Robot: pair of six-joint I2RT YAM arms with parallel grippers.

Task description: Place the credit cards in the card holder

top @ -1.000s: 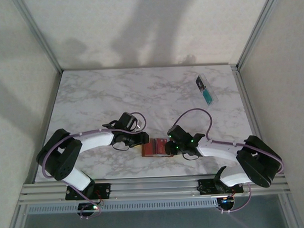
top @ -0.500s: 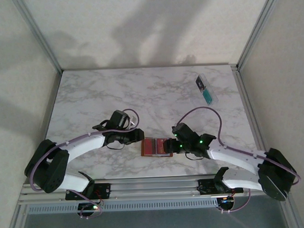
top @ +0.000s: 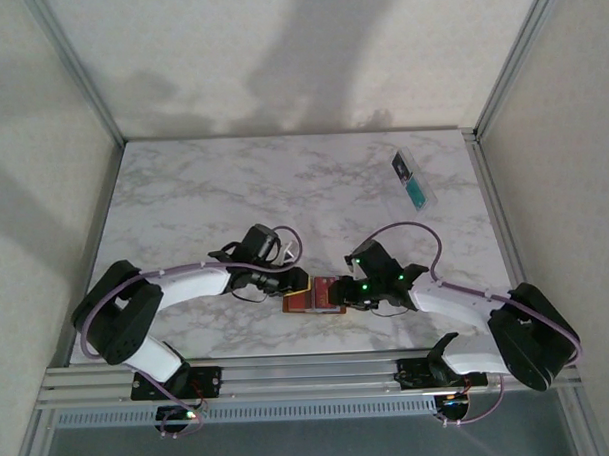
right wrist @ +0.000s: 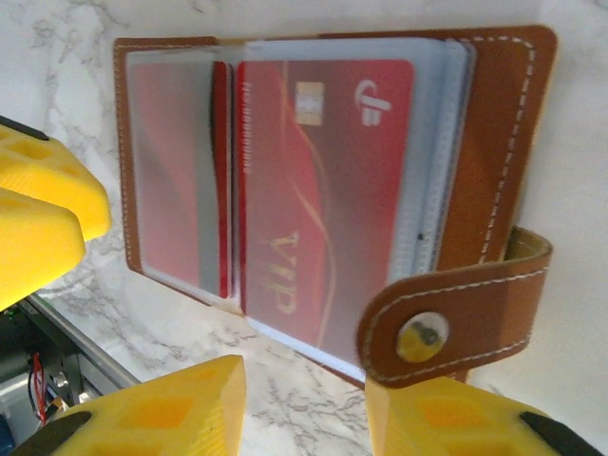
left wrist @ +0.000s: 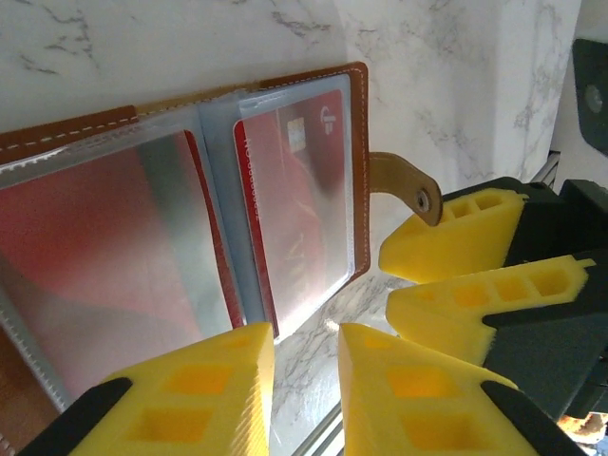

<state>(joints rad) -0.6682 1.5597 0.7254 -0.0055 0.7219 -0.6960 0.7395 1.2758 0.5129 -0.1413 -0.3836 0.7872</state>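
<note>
Where the two arms meet near the front edge of the marble table (top: 203, 191), entry one: the card holder (top: 315, 296), tan-brown leather with pale stitching, lying open and flat with its clear plastic sleeves uppermost. Contents: one red card (right wrist: 323, 180) marked VIP, chip visible, in the sleeve nearer the snap tab (right wrist: 456, 309); a second red card (right wrist: 176, 171) in the neighbouring sleeve, dulled by glare. The snap tab is folded out past the holder's edge on the right arm's side, its stud showing. Entry two: the left gripper (top: 299, 283), at the holder's left end, with yellow fingers a little apart, bare marble in the gap and nothing held. In its wrist view one fingertip overlaps the edge of a clear sleeve; whether it touches cannot be told. Entry three: the right gripper (top: 339, 293), at the holder's right end just beside the snap tab, with fingers spread and nothing gripped between them; contact with the leather cannot be told. Entry four: a clear plastic tray (top: 407, 154), at the far right of the table, set at a slant and well apart from both arms. It holds a teal card (top: 416, 192) and a darker item at its far end, too small to identify.
</note>
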